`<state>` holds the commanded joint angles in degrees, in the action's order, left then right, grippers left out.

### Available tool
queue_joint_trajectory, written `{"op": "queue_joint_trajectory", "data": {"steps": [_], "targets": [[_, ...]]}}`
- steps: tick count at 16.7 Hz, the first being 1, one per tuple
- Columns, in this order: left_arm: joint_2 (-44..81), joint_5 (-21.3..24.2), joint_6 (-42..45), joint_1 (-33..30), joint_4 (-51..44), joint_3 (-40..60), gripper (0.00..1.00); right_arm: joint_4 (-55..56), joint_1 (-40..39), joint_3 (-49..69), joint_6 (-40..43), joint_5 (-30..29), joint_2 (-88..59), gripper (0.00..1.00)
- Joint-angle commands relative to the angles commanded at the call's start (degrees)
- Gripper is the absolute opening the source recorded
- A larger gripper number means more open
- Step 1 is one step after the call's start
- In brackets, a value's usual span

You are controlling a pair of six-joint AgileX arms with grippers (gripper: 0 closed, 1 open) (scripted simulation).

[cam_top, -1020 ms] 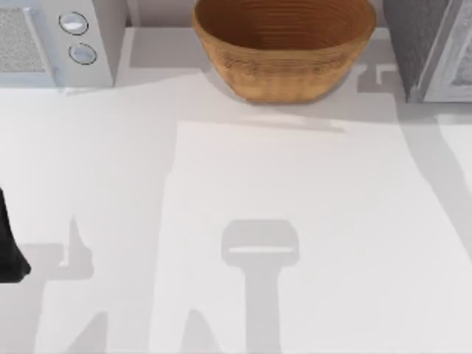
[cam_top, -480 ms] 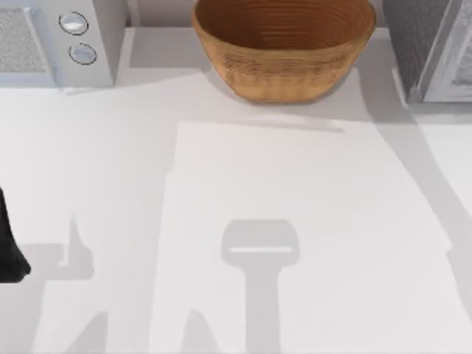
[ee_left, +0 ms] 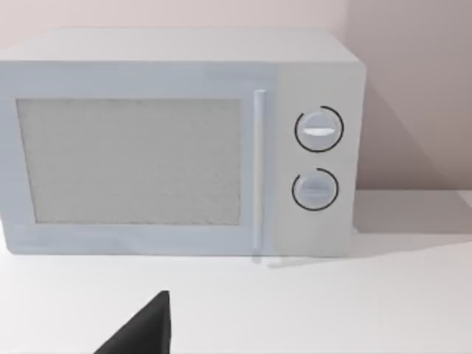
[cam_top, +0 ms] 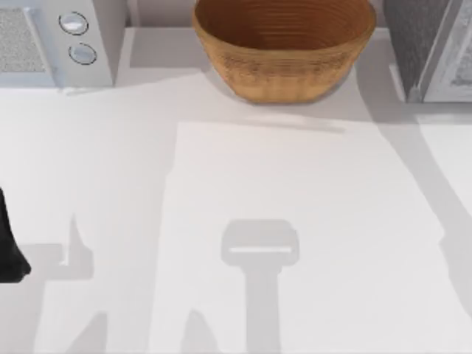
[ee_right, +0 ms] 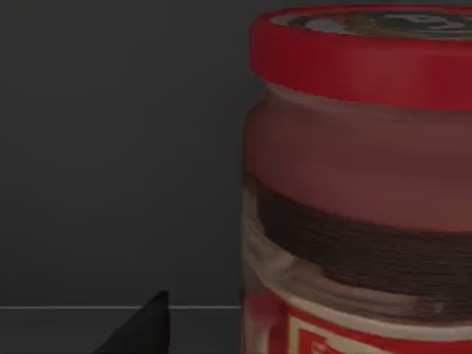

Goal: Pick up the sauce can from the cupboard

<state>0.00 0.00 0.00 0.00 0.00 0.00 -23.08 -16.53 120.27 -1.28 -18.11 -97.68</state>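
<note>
The sauce can (ee_right: 361,184) looms very close in the right wrist view. It has a red lid, a brownish body and a red label low down. It stands upright inside the dark cupboard (ee_right: 110,147). A dark part of my right gripper (ee_right: 144,332) sits low in that view, beside the can and apart from it. In the top view the grey cupboard (cam_top: 428,44) stands at the table's back right corner. My left gripper (cam_top: 9,247) is parked at the table's left edge.
A white microwave (cam_top: 51,40) stands at the back left, and it also faces the left wrist camera (ee_left: 177,147). A woven basket (cam_top: 284,44) sits at the back centre. The white table (cam_top: 295,192) stretches out in front of them.
The right arm's shadow has slid a little leftward across the table. The left arm has not moved.
</note>
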Motion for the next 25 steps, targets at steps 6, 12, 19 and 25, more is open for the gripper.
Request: {"op": "queue_joint_trajectory", "data": {"steps": [6,12,19,25], "targets": [[0.0,0.0,0.0,0.0,0.0,0.0,1.0,-2.1,1.9,11.3,0.0,1.7,-9.2,1.0],[0.0,0.0,0.0,0.0,0.0,0.0,1.0,-2.3,2.1,12.4,0.1,1.9,-10.1,0.92],[0.0,0.0,0.0,0.0,0.0,0.0,1.0,-2.3,2.1,12.4,0.1,1.9,-10.1,0.4],[0.0,0.0,0.0,0.0,0.0,0.0,1.0,-2.3,2.1,12.4,0.1,1.9,-10.1,0.0]]}}
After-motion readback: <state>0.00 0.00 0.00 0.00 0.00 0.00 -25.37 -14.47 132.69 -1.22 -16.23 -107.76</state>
